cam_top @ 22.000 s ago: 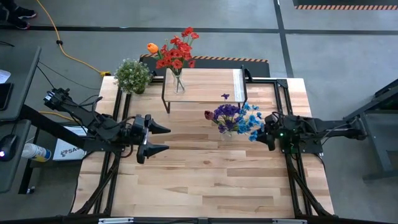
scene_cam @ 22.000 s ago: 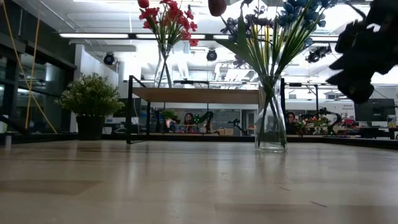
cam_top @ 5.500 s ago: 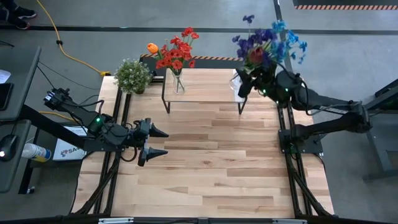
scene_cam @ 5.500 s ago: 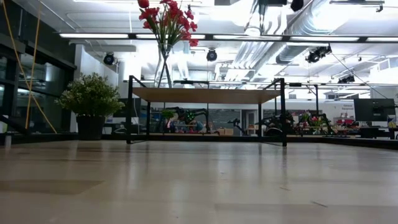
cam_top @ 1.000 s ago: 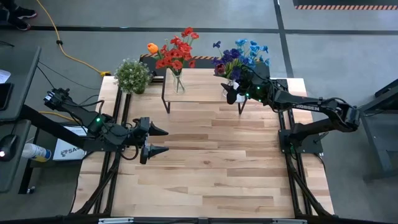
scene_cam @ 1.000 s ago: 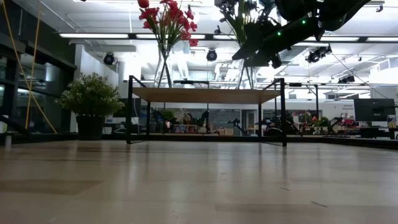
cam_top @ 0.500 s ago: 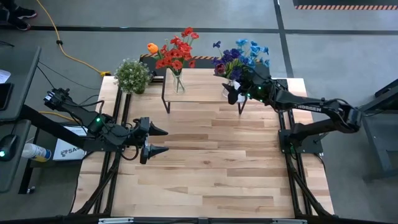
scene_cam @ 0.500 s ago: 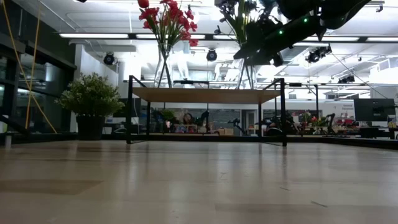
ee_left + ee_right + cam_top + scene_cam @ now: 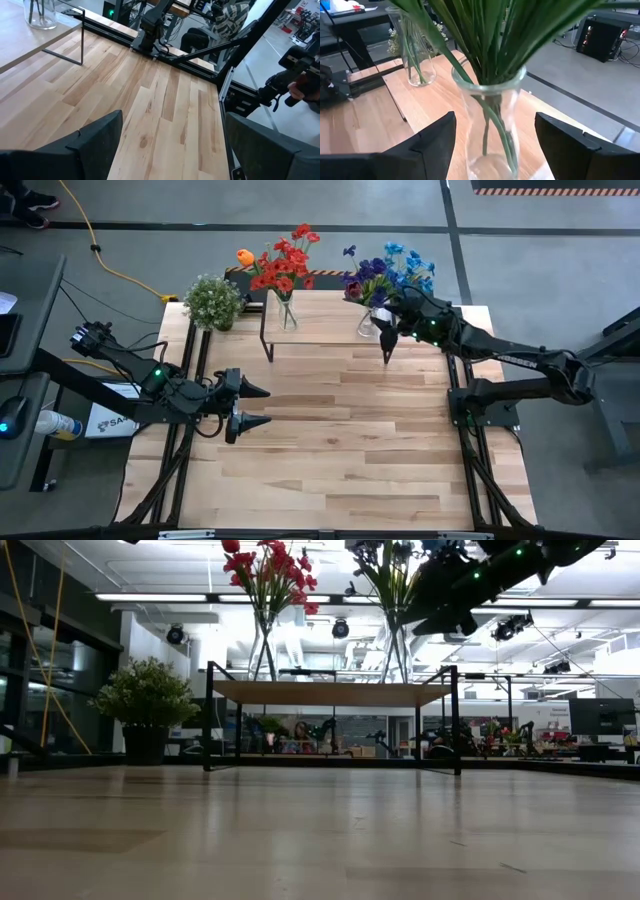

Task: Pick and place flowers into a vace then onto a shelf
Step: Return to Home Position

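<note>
**Right claw drawn back from the vase on the shelf**

Since half a second ago, the right claw (image 9: 388,333) has been pulled a little away from the glass vase (image 9: 368,325), toward the right edge of the table (image 9: 340,450). Its fingers (image 9: 432,145) are spread wide and nothing is held. In the right wrist view the vase is seen standing upright just ahead of them, free of both. Green stems fill the vase, and the blue and purple flowers (image 9: 385,268) are spread above it. The vase is set on the shelf (image 9: 330,315), near its white end. A second vase (image 9: 287,315) with red flowers (image 9: 283,265) is set at the shelf's other end, well apart from the first. A potted plant (image 9: 213,301) is placed beside the shelf, at the table's far left corner. The left claw (image 9: 262,405) is held high over the left side of the table, its fingers also spread and empty.
</note>
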